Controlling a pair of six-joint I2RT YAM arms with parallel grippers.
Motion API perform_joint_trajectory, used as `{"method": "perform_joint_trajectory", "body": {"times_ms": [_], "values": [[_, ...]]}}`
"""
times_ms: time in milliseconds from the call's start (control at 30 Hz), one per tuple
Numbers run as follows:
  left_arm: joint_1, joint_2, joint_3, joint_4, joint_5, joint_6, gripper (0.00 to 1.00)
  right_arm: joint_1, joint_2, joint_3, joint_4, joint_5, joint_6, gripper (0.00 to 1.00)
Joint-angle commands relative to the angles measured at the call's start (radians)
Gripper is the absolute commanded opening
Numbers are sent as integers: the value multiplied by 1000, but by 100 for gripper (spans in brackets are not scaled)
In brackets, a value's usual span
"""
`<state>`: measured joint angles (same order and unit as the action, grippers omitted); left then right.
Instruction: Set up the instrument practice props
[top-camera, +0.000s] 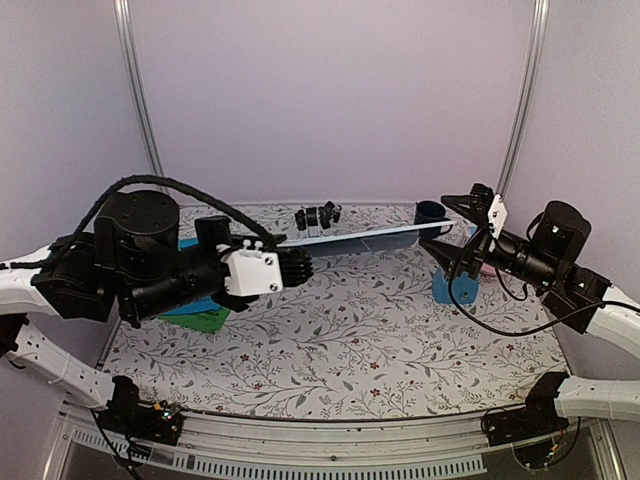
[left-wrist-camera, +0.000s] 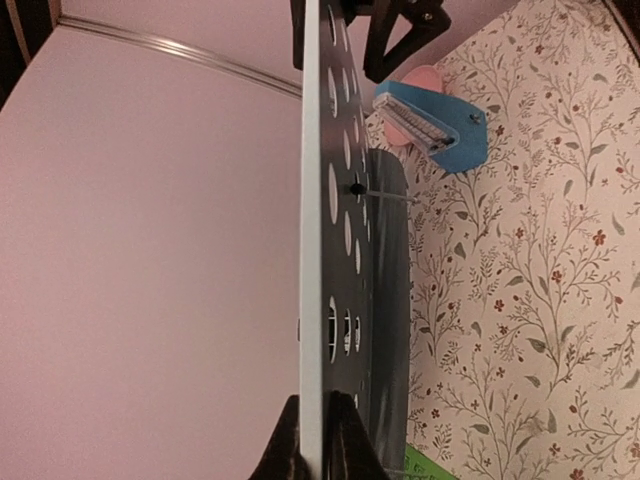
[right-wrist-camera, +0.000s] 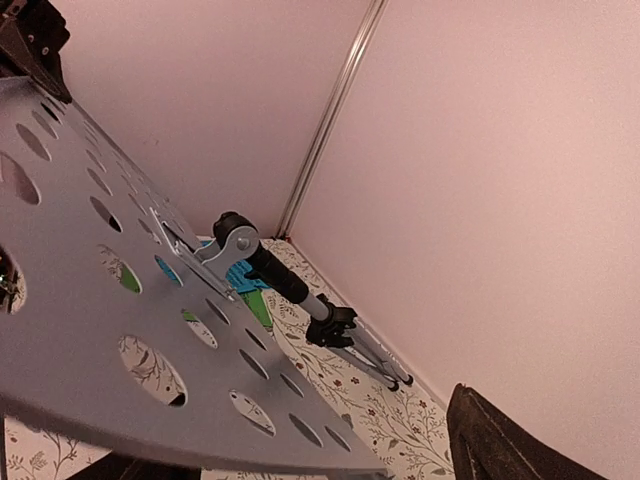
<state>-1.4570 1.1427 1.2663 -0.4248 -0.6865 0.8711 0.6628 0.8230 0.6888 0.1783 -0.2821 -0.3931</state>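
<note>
Set-up looks barely begun. The music stand (top-camera: 370, 238) is not on its feet: it hangs level above the surface (top-camera: 350, 340), its perforated plate edge-on to the top camera, with the silver tripod (top-camera: 318, 216) folded and pointing toward the far wall. The left pincer (top-camera: 298, 265) is clamped on the plate's left edge. The right pincer (top-camera: 435, 222) stands apart, straddling the plate's right end without visibly gripping it. The green music sheet (top-camera: 210, 320) and blue music sheet (top-camera: 190, 308) lie on the surface at the left, under the left arm, not on the stand. The metronome (top-camera: 452, 287) sits on the surface at the right. I judge that spreading the legs, standing the stand upright and placing the sheets remain. No brand, label or writing can be read.
</note>
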Motion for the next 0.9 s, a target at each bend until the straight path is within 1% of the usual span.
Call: {"method": "perform_joint_trajectory", "body": {"times_ms": [0, 133, 267, 333, 433, 567, 700, 800, 867], "values": [[-19, -78, 67, 205, 57, 67, 0, -2, 55, 76, -39, -116, -83, 82], [-19, -90, 69, 181, 96, 68, 0, -2, 86, 133, -137, -245, -101, 69], [-18, -117, 54, 166, 142, 66, 0, 4, 59, 112, -125, -326, -93, 56], [-19, -133, 51, 153, 176, 55, 0, 8, 42, 100, -121, -340, -89, 53], [-15, -155, 50, 155, 214, 36, 0, 20, 36, 100, -135, -362, -85, 52], [-11, -165, 48, 151, 240, 21, 0, 51, 39, 107, -151, -366, -82, 51], [-1, -159, 48, 147, 260, 5, 0, 94, 60, 132, -183, -344, -103, 48], [6, -155, 49, 146, 265, -4, 0, 130, 77, 154, -212, -302, -127, 40], [11, -159, 39, 161, 262, -4, 0, 138, 79, 166, -216, -283, -129, 31]]}}
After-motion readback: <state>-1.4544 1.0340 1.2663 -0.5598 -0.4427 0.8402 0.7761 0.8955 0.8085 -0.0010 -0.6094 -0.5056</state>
